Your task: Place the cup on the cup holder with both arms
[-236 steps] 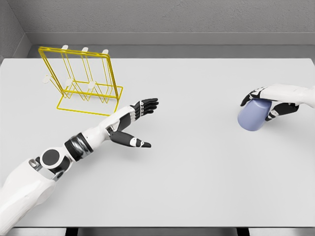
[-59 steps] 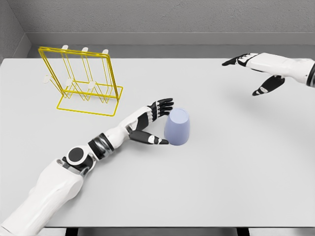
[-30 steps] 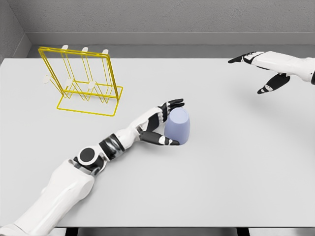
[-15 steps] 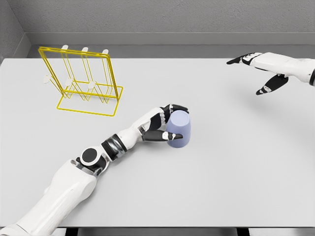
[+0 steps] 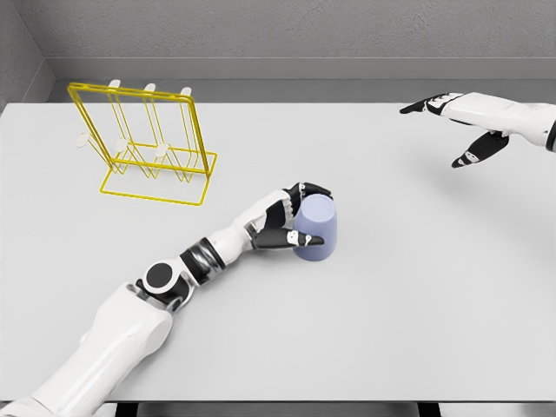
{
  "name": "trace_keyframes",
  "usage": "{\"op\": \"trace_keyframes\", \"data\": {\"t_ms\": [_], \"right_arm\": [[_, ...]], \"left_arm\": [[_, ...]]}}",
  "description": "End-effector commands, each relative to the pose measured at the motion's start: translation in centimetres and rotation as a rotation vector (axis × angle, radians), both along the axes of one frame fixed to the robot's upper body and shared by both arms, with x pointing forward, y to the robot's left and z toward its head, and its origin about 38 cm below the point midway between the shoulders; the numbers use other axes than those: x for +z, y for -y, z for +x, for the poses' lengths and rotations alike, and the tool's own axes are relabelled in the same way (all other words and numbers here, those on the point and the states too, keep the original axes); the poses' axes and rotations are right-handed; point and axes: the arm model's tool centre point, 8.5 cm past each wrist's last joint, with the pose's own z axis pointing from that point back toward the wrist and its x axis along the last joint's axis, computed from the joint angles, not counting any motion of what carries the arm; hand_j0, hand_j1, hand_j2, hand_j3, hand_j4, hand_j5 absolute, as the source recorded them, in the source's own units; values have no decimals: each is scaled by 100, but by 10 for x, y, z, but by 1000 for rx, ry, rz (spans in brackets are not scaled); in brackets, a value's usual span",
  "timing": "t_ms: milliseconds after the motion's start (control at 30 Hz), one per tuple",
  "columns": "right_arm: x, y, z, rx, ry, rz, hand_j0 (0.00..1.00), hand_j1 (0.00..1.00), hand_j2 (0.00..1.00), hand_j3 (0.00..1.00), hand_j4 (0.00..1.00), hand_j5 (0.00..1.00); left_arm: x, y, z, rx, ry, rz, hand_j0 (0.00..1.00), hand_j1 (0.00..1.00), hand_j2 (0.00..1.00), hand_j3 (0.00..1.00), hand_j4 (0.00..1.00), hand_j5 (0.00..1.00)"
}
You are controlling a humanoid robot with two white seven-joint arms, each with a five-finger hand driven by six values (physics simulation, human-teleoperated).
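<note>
- The cup (image 5: 315, 228) is lavender and stands mouth-down on the grey bench (image 5: 408, 304), a little right of the middle and slightly tilted.
- The left hand (image 5: 291, 217) grasps the cup from its left side: dark fingers (image 5: 311, 191) wrap over the closed top edge and the thumb (image 5: 300, 238) presses on the near side low down.
- It seems the cup's lower rim touches the bench, though the shadow there makes it hard to be sure.
- The left arm (image 5: 139, 304) reaches in from the near left corner, stretched diagonally across the bench toward the cup.
- The holder (image 5: 146, 143) is a yellow wire rack with white-tipped pegs, standing at the far left of the bench, well apart from the cup.
- No cup hangs on the holder's pegs.
- The right hand (image 5: 452, 117) hovers above the far right of the bench, released, with fingers spread and pointing left, the thumb hanging below, holding nothing.
- The right hand is well apart from the cup, which lies nearer and to its left.
- A grey wall (image 5: 304, 35) runs behind the far edge of the bench.
</note>
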Motion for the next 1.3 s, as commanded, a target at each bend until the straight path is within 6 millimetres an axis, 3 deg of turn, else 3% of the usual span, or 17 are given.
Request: {"op": "trace_keyframes", "data": {"t_ms": [0, 200, 300, 400, 500, 800, 1100, 1267], "right_arm": [[0, 2, 0, -5, -1, 5, 100, 100, 100, 100, 100, 100], [0, 0, 0, -3, -1, 7, 100, 100, 100, 100, 100, 100], [0, 0, 0, -2, -1, 8, 100, 100, 100, 100, 100, 100], [0, -1, 1, -1, 0, 9, 100, 100, 100, 100, 100, 100], [0, -1, 1, -1, 0, 9, 100, 100, 100, 100, 100, 100], [0, -1, 1, -1, 0, 9, 100, 100, 100, 100, 100, 100], [0, -1, 0, -1, -1, 9, 100, 100, 100, 100, 100, 100], [0, 0, 0, -3, -3, 8, 100, 100, 100, 100, 100, 100]], "left_arm": [[-3, 0, 0, -1, 4, 22, 48, 48, 48, 48, 48, 48], [6, -5, 2, 2, 24, 13, 45, 45, 45, 45, 45, 45], [22, -3, -2, -17, 62, -16, 45, 45, 45, 45, 45, 45], [46, -20, -4, -14, 127, -26, 45, 45, 45, 45, 45, 45], [54, -25, -7, -21, 147, -27, 45, 45, 45, 45, 45, 45], [97, -69, -16, -33, 206, -50, 44, 44, 44, 44, 44, 44], [143, -128, -25, 4, 234, -75, 44, 44, 44, 44, 44, 44], [157, -158, -26, 50, 236, -78, 44, 44, 44, 44, 44, 44]]}}
